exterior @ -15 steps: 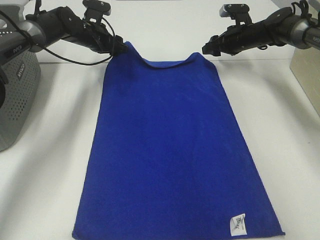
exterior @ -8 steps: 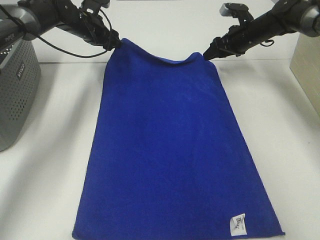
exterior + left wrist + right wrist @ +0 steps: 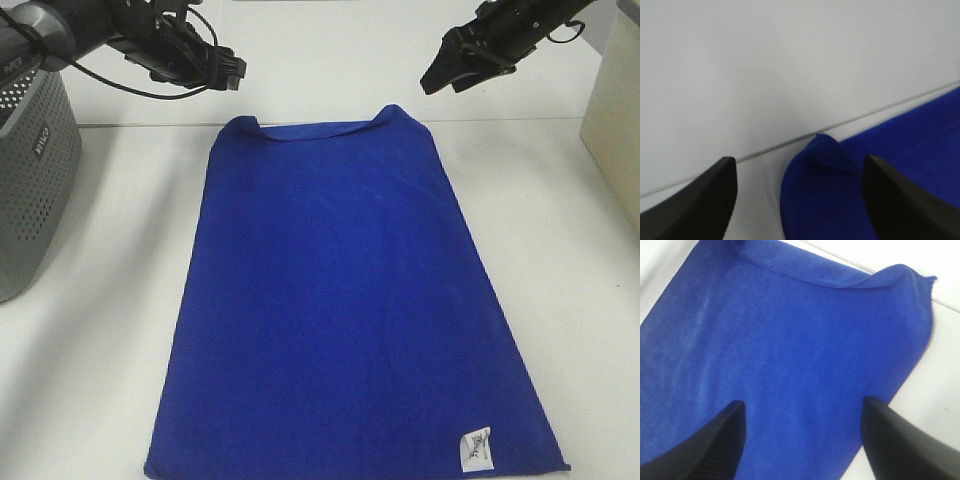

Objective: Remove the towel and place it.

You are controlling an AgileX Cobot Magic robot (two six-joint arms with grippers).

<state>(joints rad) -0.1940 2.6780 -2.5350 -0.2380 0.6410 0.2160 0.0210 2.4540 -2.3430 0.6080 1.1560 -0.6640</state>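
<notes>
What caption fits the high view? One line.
Blue towel flat on table, both open grippers above its far corners.

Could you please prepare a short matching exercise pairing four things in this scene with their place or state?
Things:
1. towel
2. white label
3. grey basket
4. left gripper

Places or states:
A. at the table's left edge
B. open, above the towel's far left corner
C. spread flat on the white table
D. at the towel's near right corner

Pairs: 1-C, 2-D, 3-A, 4-B
</notes>
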